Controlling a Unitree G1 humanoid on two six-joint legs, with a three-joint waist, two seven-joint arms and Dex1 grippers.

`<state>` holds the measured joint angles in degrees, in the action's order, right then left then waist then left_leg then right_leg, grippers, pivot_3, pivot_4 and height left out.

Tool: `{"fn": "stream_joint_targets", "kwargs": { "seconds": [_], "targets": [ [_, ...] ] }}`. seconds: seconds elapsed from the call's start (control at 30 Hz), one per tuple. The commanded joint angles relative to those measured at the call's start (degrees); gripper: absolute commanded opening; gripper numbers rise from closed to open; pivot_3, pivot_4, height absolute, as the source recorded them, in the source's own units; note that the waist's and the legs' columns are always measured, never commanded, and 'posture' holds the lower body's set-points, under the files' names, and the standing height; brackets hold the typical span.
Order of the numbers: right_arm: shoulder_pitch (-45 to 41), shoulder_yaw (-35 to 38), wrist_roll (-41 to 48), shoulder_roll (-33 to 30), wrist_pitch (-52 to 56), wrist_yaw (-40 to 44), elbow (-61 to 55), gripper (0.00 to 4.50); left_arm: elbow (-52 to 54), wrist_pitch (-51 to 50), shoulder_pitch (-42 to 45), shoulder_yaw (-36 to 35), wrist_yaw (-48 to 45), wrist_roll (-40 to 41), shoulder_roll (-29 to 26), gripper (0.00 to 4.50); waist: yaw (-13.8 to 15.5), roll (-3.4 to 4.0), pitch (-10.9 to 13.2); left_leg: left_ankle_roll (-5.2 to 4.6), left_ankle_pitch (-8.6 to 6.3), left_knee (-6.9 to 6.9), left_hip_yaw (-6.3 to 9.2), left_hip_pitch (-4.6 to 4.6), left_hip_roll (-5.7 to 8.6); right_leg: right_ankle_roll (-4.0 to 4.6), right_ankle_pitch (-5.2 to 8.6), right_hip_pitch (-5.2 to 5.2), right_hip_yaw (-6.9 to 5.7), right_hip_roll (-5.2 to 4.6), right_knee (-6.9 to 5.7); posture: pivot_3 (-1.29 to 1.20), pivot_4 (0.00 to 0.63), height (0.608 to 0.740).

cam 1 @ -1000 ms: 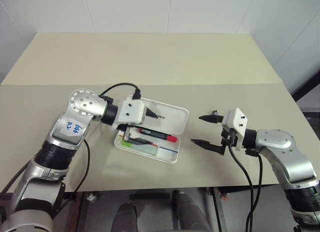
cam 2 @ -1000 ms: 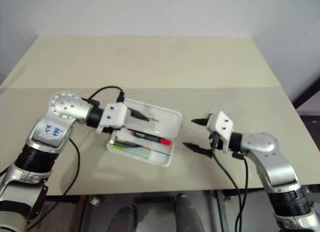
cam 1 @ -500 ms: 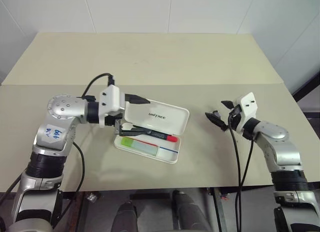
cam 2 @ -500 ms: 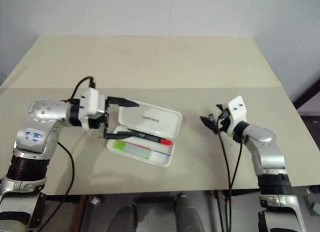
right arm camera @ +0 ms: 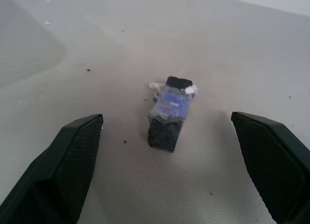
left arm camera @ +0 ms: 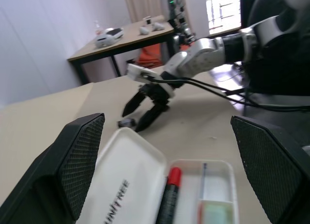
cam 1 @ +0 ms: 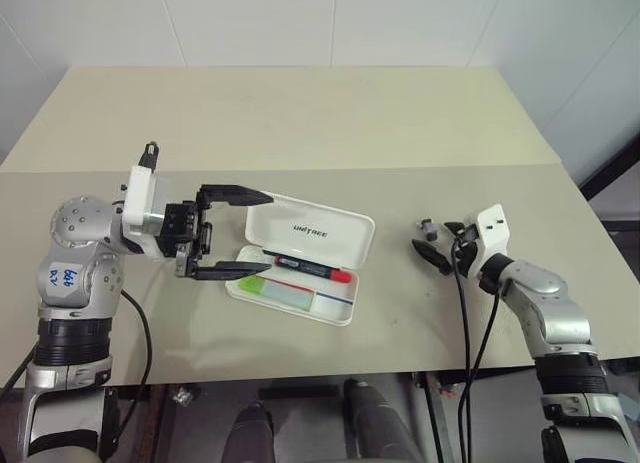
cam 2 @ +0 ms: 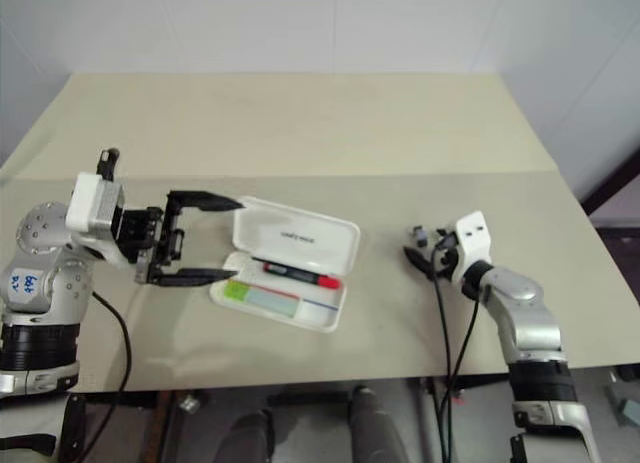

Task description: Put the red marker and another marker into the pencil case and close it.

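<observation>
**Markers lay in open case as both claws stood empty**

The white pencil case (cam 1: pixel 305 260) lay open near the middle of the table's (cam 1: pixel 300 123) front half, its lid bearing the "UNITREE" lettering tipped back toward the far edge. Inside the tray, the red marker (cam 1: pixel 312 269) rested along the hinge side, its red end pointing toward the table's right edge. The green highlighter (cam 1: pixel 255 283) lay in the tray's left end, beside a thin red and blue pencil.

The left gripper (cam 1: pixel 238 233) hung level just off the case's left end, pointing across toward it, its two black fingers spread wide with nothing between them. One finger reached near the lid's left corner, the other near the tray's left end.

Well apart, toward the right edge, the right gripper (cam 1: pixel 437 243) sat low over the table, its fingers parted and holding nothing. A short dark eraser with a bluish label lay on the bare surface just ahead of it, untouched.
</observation>
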<state>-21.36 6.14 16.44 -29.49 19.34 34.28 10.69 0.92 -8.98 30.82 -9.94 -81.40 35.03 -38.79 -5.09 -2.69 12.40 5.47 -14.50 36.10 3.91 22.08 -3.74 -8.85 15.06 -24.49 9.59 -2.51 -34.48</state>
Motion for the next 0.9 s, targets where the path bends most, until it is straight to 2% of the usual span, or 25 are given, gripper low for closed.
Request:
{"fn": "stream_joint_targets", "kwargs": {
  "seconds": [0.03, 0.33, 0.37, 0.57, 0.9],
  "targets": [
    [-0.4, 2.6, 0.9, 0.8, 0.1, -1.6, -0.1, 3.66, -1.1, 1.9, 0.5, -1.8, -1.2, 0.8, -1.6, 4.50, 0.0, 0.00, 0.0, 0.00, 0.00, 0.00, 0.00, 0.00, 0.00, 0.00, 0.00, 0.00, 0.00, 0.00, 0.00, 0.00, 0.150, 0.740],
    [-1.2, 2.8, 1.1, 1.4, -1.7, 0.0, -0.9, 0.45, -3.2, 4.0, 1.5, -1.0, -0.9, -0.8, -2.0, 4.50, 0.1, 0.00, 0.0, 0.00, 0.00, -0.04, 0.00, 0.00, 0.00, -0.01, -0.01, 0.00, 0.00, 0.00, 0.04, 0.00, 0.150, 0.740],
    [-1.2, 3.0, 1.4, 1.2, -2.5, 0.5, -1.4, 0.33, -3.3, 4.2, 1.5, -0.9, -0.9, -0.9, -2.0, 4.50, 0.1, 0.00, 0.0, 0.00, 0.00, -0.04, 0.00, 0.00, 0.00, -0.01, -0.01, 0.00, 0.00, 0.00, 0.05, 0.00, 0.150, 0.740],
    [-1.6, 3.8, 4.4, 0.4, -4.1, 3.6, -6.7, 0.33, -3.6, 4.7, 1.8, -0.8, -0.4, -0.7, -1.3, 4.50, 0.0, 0.02, 0.0, 0.00, 0.00, -0.07, 0.00, 0.01, 0.00, -0.03, -0.01, 0.00, 0.00, 0.00, 0.07, 0.00, 0.150, 0.740],
    [2.6, 0.8, 18.1, -3.8, 7.3, 13.3, -31.0, 0.33, -8.1, 5.4, 1.3, -2.2, -2.6, 0.2, -1.9, 4.50, 0.2, 0.06, 0.0, 0.00, 0.00, -0.12, 0.01, 0.03, 0.00, 0.01, 0.02, -0.01, 0.00, 0.00, 0.10, 0.00, 0.150, 0.740]
  ]
}}
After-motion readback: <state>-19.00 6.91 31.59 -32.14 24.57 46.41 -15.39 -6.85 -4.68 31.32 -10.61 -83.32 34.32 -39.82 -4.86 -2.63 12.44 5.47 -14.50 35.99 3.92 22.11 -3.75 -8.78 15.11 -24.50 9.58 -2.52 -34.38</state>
